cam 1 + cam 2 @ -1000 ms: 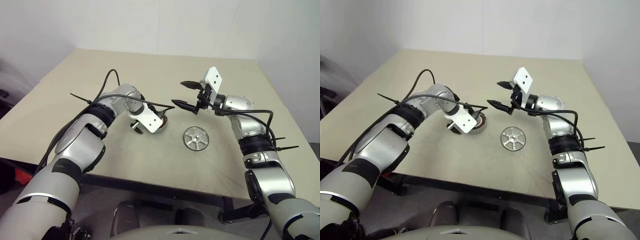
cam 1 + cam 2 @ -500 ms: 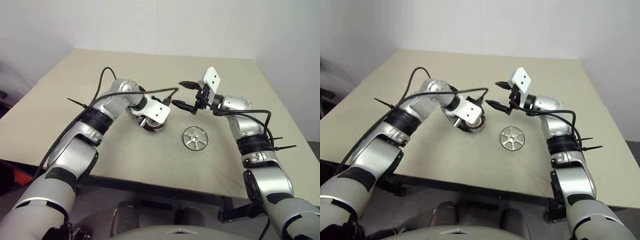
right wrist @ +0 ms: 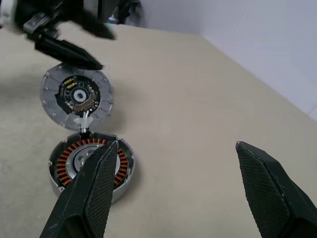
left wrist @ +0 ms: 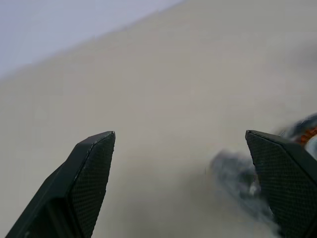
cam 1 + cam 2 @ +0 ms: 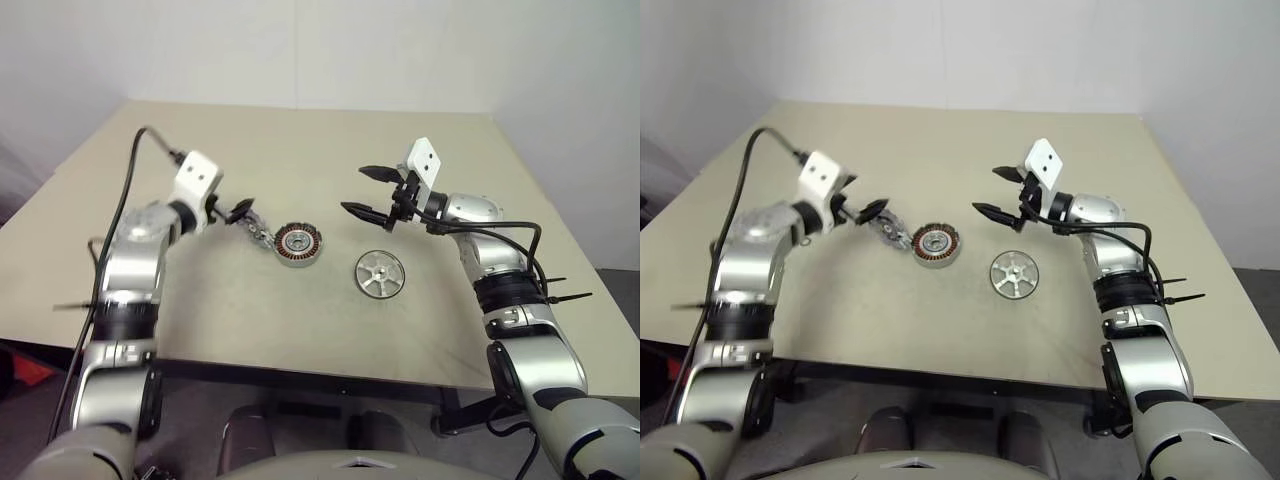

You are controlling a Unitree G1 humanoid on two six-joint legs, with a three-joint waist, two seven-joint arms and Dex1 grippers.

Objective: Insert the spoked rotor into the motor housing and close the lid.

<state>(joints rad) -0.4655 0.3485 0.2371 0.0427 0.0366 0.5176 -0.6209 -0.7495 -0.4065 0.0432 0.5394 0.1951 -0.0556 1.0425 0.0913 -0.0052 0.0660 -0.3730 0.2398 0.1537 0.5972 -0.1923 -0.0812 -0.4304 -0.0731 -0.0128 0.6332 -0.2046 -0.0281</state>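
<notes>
Spoked rotor (image 5: 380, 272) lies at 3 o'clock of motor housing (image 5: 297, 244); both end effectors (image 5: 238, 211) (image 5: 366, 192) gape empty. A tilted drop risks jamming.

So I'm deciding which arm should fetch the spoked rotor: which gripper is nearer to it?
Right. The right gripper hovers open just above and behind the spoked rotor; the left gripper, also open, sits beyond the motor housing, by the lid.
</notes>
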